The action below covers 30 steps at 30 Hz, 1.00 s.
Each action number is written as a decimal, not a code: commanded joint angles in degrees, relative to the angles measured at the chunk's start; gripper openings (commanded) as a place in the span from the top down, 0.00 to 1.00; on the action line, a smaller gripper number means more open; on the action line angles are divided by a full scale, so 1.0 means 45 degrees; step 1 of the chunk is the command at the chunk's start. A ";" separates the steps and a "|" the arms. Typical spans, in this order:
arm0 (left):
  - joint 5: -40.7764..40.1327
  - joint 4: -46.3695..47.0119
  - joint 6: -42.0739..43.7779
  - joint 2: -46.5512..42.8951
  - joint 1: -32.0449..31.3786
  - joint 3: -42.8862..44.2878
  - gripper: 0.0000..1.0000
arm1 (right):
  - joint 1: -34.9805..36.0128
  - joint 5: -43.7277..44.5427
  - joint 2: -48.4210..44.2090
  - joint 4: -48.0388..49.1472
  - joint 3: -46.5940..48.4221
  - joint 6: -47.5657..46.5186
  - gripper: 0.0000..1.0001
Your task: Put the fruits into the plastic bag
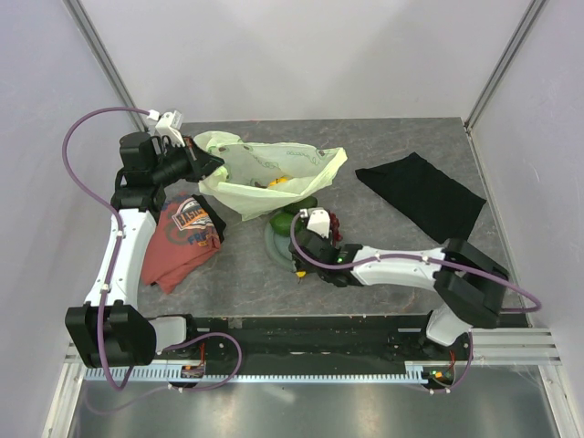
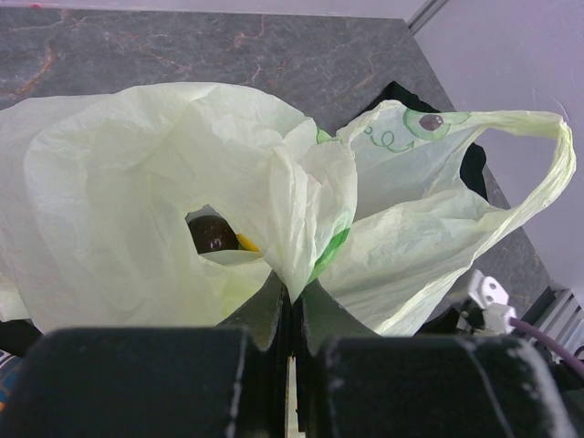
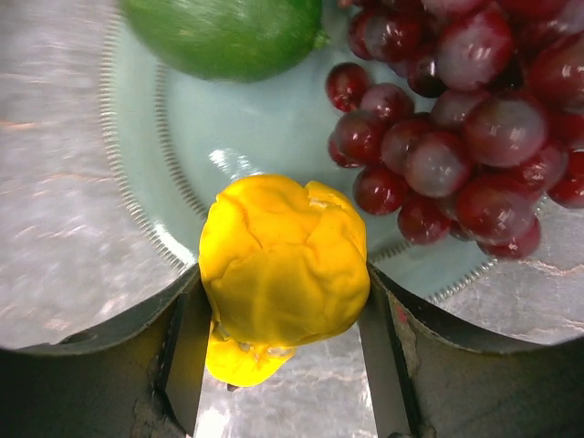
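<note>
One fruit in hand: the yellow pear is clamped between both fingers of your right gripper, over the six o'clock rim of the plate in the right wrist view. You cannot tell whether it is clear of the plate.
Handling: judge it light and firm. The skin looks waxy, so it may slip under a loose squeeze.
Hold point: the fat middle, where your pads already sit. The narrower end pokes out below them.
Look: bright yellow, lumpy, creased on top, faintly glossy.
Neighbours on the plate: the dark green oval fruit at eleven o'clock from the pear, and the grape bunch at two o'clock, both close by.
Plastic bag: pale green, thin and crinkly, with no stiffness of its own. In the top view it lies at eleven o'clock from the plate, just beside it.
Left gripper: pinched shut on a fold of the bag, holding it up.
Inside the bag: a dark plum and a sliver of yellow show through a gap.
Around: the red T-shirt lies at nine o'clock from the plate and the black cloth at two o'clock.
</note>
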 commanded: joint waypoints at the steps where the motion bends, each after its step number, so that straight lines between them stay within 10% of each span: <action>1: 0.0024 0.0148 0.0248 -0.0305 0.0045 0.0016 0.98 | 0.0202 -0.0690 -0.1913 0.3536 -0.1424 -0.1217 0.60; 8: 0.0024 0.0147 0.0209 -0.0285 0.0045 0.0035 0.98 | 0.0417 -0.2640 -0.2949 0.6152 -0.2380 -0.2839 0.62; 15: 0.0044 0.0128 0.0209 -0.0227 0.0045 0.0016 0.98 | 0.0417 -0.8596 -0.3243 0.7176 -0.0960 -0.4343 0.59; 30: 0.0102 0.0128 0.0209 -0.0149 0.0045 0.0016 0.98 | -0.1983 -0.5067 -0.2543 0.5657 0.4117 -0.6221 0.61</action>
